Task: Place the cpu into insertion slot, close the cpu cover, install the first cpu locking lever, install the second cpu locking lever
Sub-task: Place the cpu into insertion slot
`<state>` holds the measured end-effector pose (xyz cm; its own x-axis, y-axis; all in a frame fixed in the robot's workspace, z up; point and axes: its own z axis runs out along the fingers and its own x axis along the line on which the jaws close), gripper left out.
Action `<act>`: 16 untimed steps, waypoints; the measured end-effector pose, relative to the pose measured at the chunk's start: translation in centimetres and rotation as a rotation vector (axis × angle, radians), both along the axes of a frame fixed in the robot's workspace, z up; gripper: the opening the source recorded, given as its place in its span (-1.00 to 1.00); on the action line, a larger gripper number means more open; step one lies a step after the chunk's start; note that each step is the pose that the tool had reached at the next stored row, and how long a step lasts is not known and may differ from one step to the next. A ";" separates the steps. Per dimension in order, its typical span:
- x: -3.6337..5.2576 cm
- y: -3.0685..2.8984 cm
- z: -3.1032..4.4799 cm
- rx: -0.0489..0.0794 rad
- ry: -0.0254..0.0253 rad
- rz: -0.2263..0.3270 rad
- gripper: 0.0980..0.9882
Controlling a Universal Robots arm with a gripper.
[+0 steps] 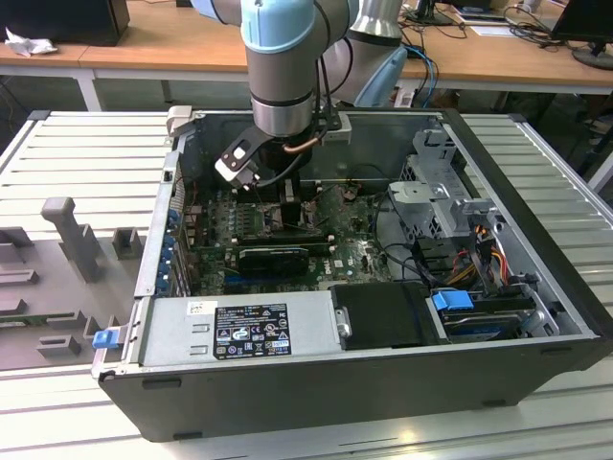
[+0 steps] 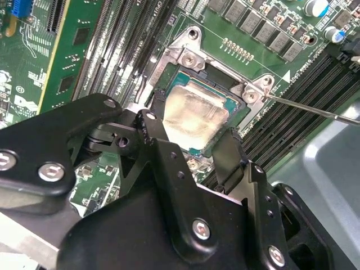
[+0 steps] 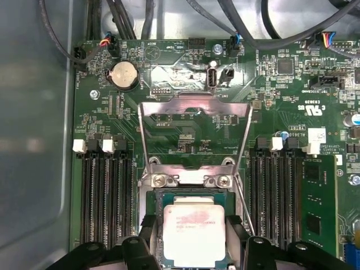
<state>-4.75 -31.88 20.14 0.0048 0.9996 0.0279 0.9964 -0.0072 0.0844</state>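
In the exterior view, an open computer case point(image 1: 536, 287) lies on a slatted bench point(image 1: 86, 153). The arm point(image 1: 281, 86) reaches straight down into the case over the green motherboard point(image 1: 215, 225). A power supply point(image 1: 239, 331) along the case's near side carries a black label point(image 1: 251, 329) with white print and a small white sticker, both too fine to make out.

In the second wrist view, the end effector point(image 2: 191, 138) hangs low over the insertion slot point(image 2: 171, 84). The cpu point(image 2: 194, 115) sits flat inside the slot, its pale metal face up. One black finger point(image 2: 153, 125) stands at one edge of the chip and the other at the opposite edge. A thin metal rod point(image 2: 315, 110) runs away from the socket's corner. The board around it bears white printed markings.

In the first wrist view, the end effector point(image 3: 192, 235) is spread wide. Its fingers point(image 3: 145, 233) straddle the insertion slot point(image 3: 191, 194), with a strip of socket showing between each finger and the cpu point(image 3: 194, 233), so it grips nothing. Faint grey lettering crosses the chip's face. The cpu cover point(image 3: 194, 106) stands raised on its hinge just beyond the slot, with bare board visible through its cut-out. Memory slots point(image 3: 104, 191) flank the socket. A coin battery point(image 3: 125, 75) and a white sticker point(image 3: 316, 135) sit among the white board print.
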 end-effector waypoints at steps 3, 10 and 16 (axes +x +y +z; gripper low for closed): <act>0.00 0.10 -0.04 0.002 0.0000 0.000 0.13; 0.00 0.04 0.76 0.000 0.0000 0.000 0.13; 0.00 -0.05 0.97 -0.004 0.0000 0.000 -0.59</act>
